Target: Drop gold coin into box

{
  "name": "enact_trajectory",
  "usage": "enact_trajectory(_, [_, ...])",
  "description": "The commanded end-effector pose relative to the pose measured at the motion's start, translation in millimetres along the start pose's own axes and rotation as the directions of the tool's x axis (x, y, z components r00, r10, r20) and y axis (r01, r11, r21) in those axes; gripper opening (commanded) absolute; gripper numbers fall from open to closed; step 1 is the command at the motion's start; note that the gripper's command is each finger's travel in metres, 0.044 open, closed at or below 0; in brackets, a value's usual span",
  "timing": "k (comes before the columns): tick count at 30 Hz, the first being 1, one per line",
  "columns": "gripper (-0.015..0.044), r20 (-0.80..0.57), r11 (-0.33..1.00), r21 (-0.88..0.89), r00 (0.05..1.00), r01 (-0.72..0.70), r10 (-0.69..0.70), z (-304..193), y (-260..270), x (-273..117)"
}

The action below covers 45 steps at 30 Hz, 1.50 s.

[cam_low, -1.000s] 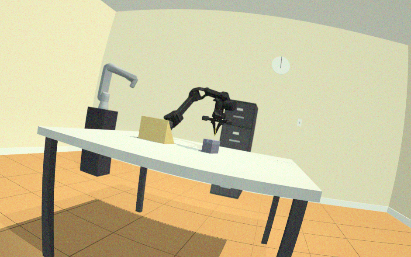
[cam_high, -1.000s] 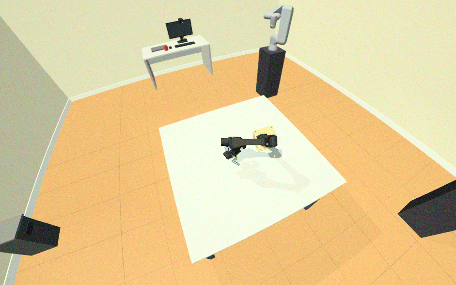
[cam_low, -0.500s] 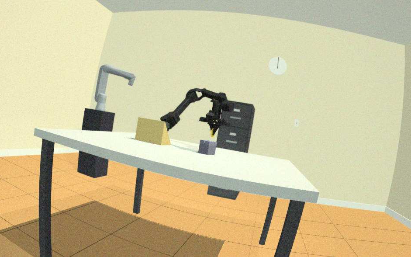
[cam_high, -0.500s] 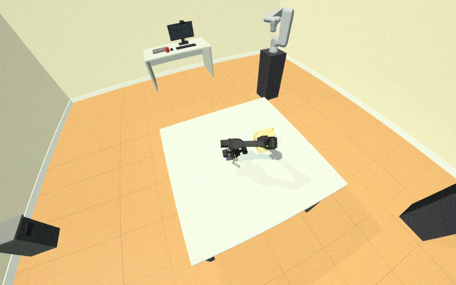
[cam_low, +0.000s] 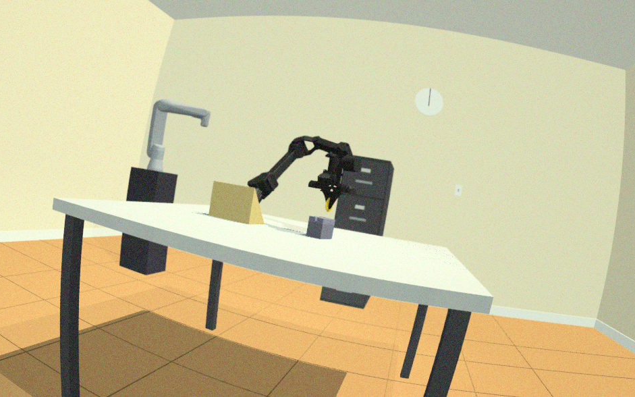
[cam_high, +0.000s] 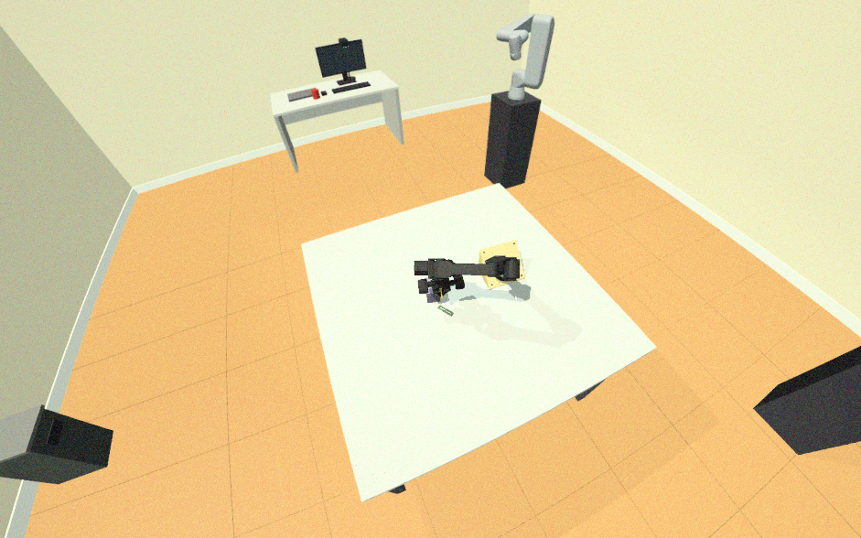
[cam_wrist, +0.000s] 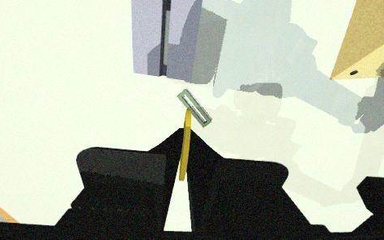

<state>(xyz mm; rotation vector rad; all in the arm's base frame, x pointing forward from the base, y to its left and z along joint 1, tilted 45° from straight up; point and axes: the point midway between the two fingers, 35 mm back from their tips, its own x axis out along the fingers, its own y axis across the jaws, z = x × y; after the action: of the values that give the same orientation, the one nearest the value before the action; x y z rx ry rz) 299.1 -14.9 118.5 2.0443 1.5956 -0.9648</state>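
The thin round gold coin (cam_wrist: 186, 143) looks like smooth matt metal. The closed pale grey box (cam_wrist: 150, 37) and the black end effector (cam_wrist: 181, 171) look like matt plastic; the white table (cam_wrist: 52, 82) is smooth, unglossed.

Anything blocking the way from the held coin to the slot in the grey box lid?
Nothing visible does. The coin is clamped in the gripper above the table, its holder lies empty below, and the box with its slot sits uncovered.
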Motion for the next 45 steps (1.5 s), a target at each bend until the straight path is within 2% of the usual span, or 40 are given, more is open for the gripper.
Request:
enact_trajectory(1, [0.0,0.006,1.0,0.004,1.0,0.006,-0.006,12.4,5.4,1.4])
enact_trajectory(32, [0.0,0.006,1.0,0.003,1.0,0.006,-0.006,88.4,28.7,1.8])
enact_trajectory(45, [0.0,0.003,1.0,0.003,1.0,-0.001,0.001,83.1,27.9,0.1])
